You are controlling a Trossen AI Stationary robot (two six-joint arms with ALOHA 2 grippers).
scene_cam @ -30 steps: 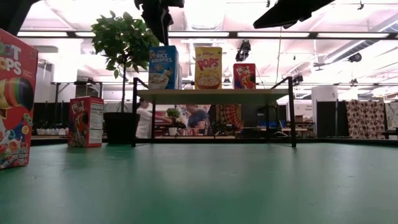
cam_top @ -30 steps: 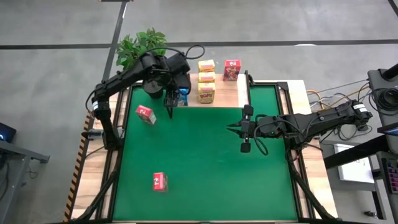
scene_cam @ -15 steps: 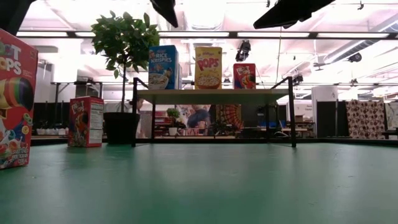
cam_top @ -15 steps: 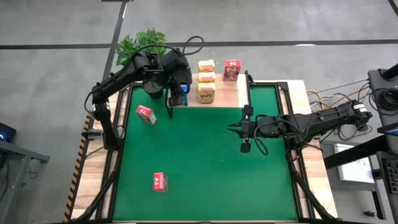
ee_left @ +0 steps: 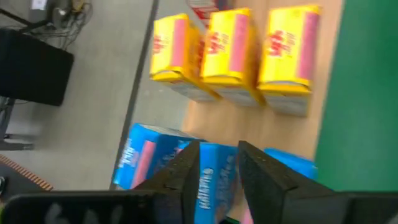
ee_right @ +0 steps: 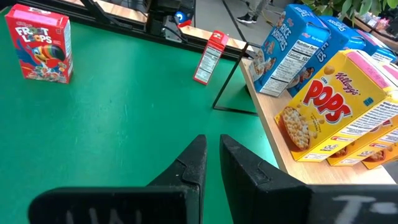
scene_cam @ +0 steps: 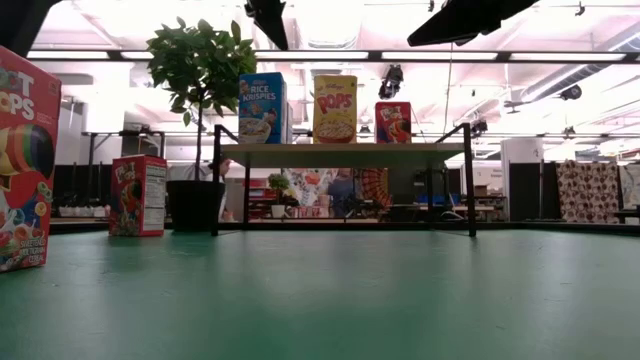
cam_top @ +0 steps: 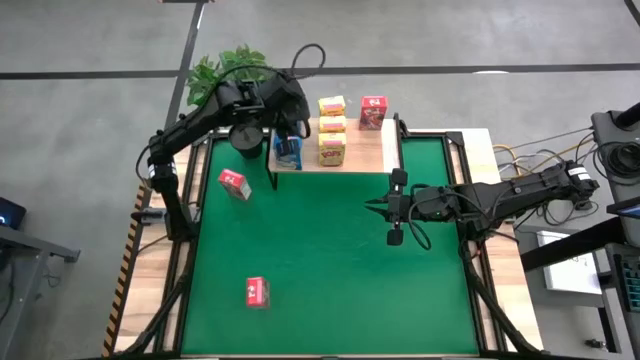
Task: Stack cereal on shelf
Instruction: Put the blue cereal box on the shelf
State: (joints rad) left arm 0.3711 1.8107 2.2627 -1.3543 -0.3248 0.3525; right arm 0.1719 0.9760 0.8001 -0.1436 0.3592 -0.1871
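The wooden shelf [cam_top: 362, 150] stands at the far edge of the green mat. On it stand three blue cereal boxes [ee_left: 144, 158] at its left end, a row of three yellow ones [cam_top: 332, 126] at the middle and a red one [cam_top: 373, 112] at the right. Two more red boxes [cam_top: 234, 183] [cam_top: 256, 292] stand on the mat. My left gripper [ee_left: 219, 167] hovers open above the blue boxes, touching none, its fingers a small gap apart. My right gripper [ee_right: 212, 155] waits shut above the mat's right half [cam_top: 372, 205].
A potted plant [cam_top: 225, 72] stands beside the shelf's left end. The green mat [cam_top: 330, 270] lies bare between the two red boxes and the right arm. In the low view the shelf's black legs [scene_cam: 215, 180] show, and people sit in the room behind.
My left gripper has risen off the blue box at the shelf's left end and drawn back toward the far edge, tipping as it went. The blue box stays standing on the shelf.
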